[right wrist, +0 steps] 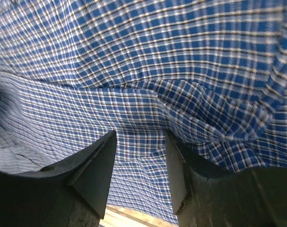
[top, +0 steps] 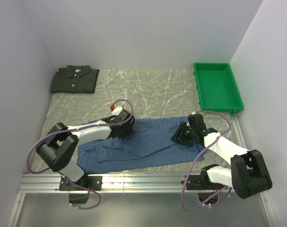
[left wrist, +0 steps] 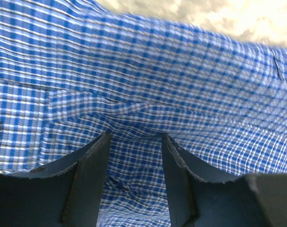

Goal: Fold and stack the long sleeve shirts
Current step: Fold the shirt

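A blue check long sleeve shirt [top: 143, 144] lies spread and wrinkled across the near middle of the table. My left gripper [top: 126, 126] presses down on its upper left part. In the left wrist view that gripper [left wrist: 134, 135] is open, with a ridge of blue cloth [left wrist: 148, 85] bunched at its fingertips. My right gripper [top: 178, 136] rests on the shirt's right side. It [right wrist: 139, 132] is open too, with cloth [right wrist: 134, 61] spanning the gap between its fingers. A dark green-grey shirt [top: 74, 79] lies folded at the far left corner.
A green plastic tray [top: 198, 90] stands at the back right against the wall. The marbled tabletop [top: 148, 90] shows between the two shirts. White walls close in the left, back and right. A metal rail [top: 134, 182] runs along the near edge.
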